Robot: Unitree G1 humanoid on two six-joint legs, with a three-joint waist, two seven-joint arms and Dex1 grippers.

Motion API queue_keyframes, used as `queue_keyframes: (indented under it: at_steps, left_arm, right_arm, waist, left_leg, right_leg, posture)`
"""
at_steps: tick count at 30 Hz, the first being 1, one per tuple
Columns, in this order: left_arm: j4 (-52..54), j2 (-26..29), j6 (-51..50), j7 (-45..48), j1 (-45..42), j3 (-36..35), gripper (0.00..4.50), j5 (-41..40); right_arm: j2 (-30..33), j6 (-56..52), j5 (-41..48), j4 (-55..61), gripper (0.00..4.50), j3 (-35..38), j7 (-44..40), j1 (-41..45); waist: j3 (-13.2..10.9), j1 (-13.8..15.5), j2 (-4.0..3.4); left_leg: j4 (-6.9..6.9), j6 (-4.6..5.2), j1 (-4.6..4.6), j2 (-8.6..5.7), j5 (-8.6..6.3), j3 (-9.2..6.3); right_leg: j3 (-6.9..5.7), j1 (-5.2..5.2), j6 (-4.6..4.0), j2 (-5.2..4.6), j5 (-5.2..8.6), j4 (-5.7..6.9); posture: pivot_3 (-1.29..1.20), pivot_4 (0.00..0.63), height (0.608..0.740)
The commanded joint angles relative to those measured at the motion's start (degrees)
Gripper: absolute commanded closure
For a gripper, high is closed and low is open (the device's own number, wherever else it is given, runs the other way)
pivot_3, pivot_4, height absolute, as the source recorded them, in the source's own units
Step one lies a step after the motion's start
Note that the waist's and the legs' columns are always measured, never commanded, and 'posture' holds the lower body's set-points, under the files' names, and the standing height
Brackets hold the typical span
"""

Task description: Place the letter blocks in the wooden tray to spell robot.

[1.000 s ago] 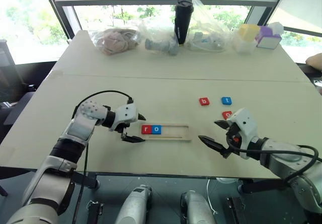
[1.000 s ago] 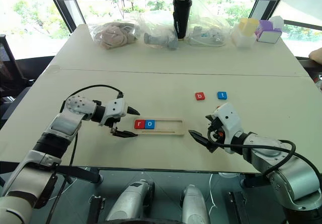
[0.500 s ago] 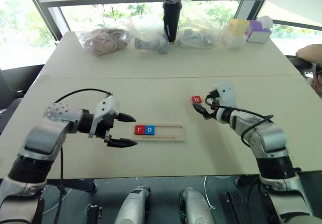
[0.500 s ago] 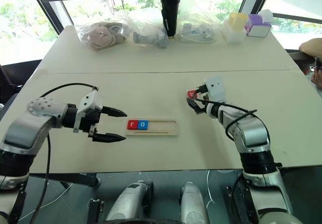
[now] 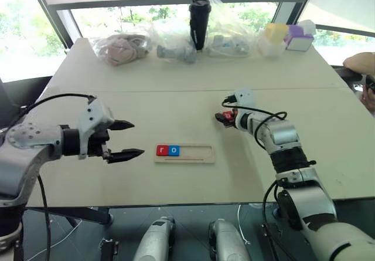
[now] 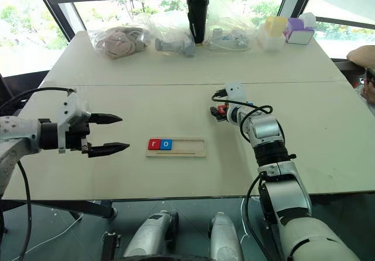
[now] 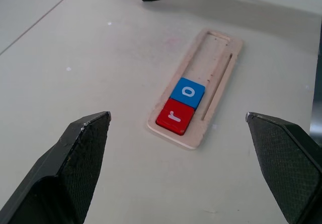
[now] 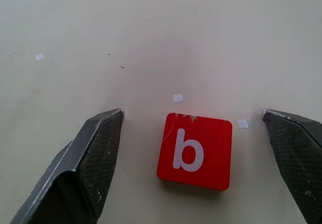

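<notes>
While reaching for the next letter | right gripper wide apart around red b block, mid-frame, not touching | left gripper apart, empty, left side | wooden tray lower middle, with r and o.

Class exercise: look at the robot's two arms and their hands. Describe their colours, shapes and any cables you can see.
Both arms have silver-grey, rounded segments with black bands at the joints. Loose black cables loop along each forearm. The left hand and the right hand each have a pale housing and two black, tapering, pointed fingers with finely cross-hatched inner faces.
</notes>
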State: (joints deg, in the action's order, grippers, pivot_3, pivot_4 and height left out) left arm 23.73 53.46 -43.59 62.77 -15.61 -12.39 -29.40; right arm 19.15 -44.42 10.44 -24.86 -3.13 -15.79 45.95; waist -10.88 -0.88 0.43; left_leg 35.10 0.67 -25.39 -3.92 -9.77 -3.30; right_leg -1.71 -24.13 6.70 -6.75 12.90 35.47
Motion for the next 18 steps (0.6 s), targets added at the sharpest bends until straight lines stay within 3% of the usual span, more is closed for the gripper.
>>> queue_keyframes:
  at_steps: [1,6,13,16,18]
  left_arm:
    - [0.89,-0.14,-0.25,-2.45,-1.37,-2.81,0.0,-2.19]
    - [0.09,0.28,0.57,-3.79,-1.59,-1.85,0.0,-3.09]
    - [-0.95,-2.01,2.06,-4.63,-4.05,1.91,0.0,-3.54]
    - [-0.44,-2.71,1.43,-4.42,-4.75,2.36,0.0,-4.84]
    - [0.56,-3.71,1.74,-4.85,-5.27,3.97,0.0,-5.03]
  right_arm:
    - [-0.46,-1.37,-1.48,0.67,0.85,-0.6,-0.14,0.45]
    - [-1.31,-4.07,-2.07,4.55,3.29,-0.77,0.12,-1.04]
    - [-1.55,-9.44,-0.75,15.79,3.31,3.89,2.6,-2.89]
    - [-0.1,-18.39,1.21,26.45,3.31,8.67,3.95,-5.21]
    - [-0.58,-29.74,3.38,36.01,3.31,13.99,4.59,-7.92]
  waist:
    - [0.0,0.03,0.0]
    - [0.01,-0.01,0.0]
    - [0.0,0.17,-0.01]
    - [0.0,0.25,-0.01]
    - [0.0,0.46,0.0]
  left_leg:
    - [0.0,0.0,0.0,0.0,0.0,0.0]
    - [0.0,-0.01,0.01,0.0,0.0,0.0]
    - [-0.02,-0.02,0.0,0.0,0.01,0.0]
    - [-0.02,-0.02,-0.09,-0.02,0.02,0.02]
    - [-0.02,-0.02,-0.11,-0.03,0.02,0.01]
  right_leg:
    - [0.0,0.0,0.0,0.0,0.0,0.01]
    - [0.0,0.0,0.0,0.0,0.0,0.05]
    - [0.01,-0.02,0.04,0.01,-0.03,0.09]
    - [0.06,0.02,0.09,0.0,-0.05,0.15]
    - [0.06,0.0,0.12,-0.01,-0.07,0.25]
  posture:
    - [0.0,0.15,0.74]
    - [0.0,0.15,0.74]
    - [0.0,0.15,0.74]
    - [0.0,0.15,0.74]
    - [0.0,0.15,0.74]
